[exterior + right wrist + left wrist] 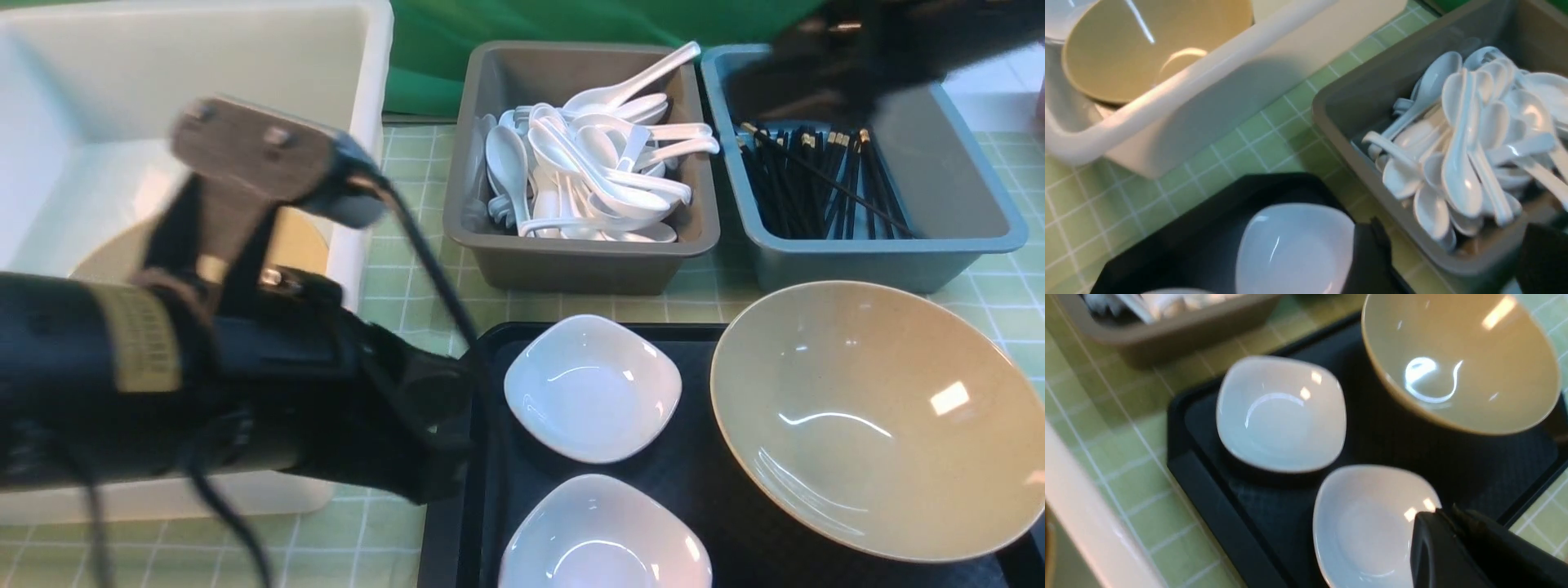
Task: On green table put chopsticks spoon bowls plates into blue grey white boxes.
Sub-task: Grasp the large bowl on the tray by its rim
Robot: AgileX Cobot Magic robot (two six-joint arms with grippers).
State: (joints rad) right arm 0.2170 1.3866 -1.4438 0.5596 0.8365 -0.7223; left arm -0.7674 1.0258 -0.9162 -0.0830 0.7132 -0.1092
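Front view is showing a large tan round bowl (pixel 865 416) and two small white squarish dishes (pixel 592 388) sitting on a black tray (pixel 694 490) on the green-checked desk (pixel 343 539). White spoons (pixel 588 171) are filling the grey box (pixel 571 265), black chopsticks (pixel 816 188) the blue box (pixel 963 229). The left gripper (pixel 1447 522) is hovering over the tray's left edge, jaws impossible to tell; the right gripper (pixel 1453 261) is holding its jaws apart above the blue box.

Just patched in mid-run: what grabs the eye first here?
The big tan bowl fills the right of the black tray, with two white dishes to its left. Behind, the grey box is heaped with white spoons. The left arm looms across the front view's left, before the white box.
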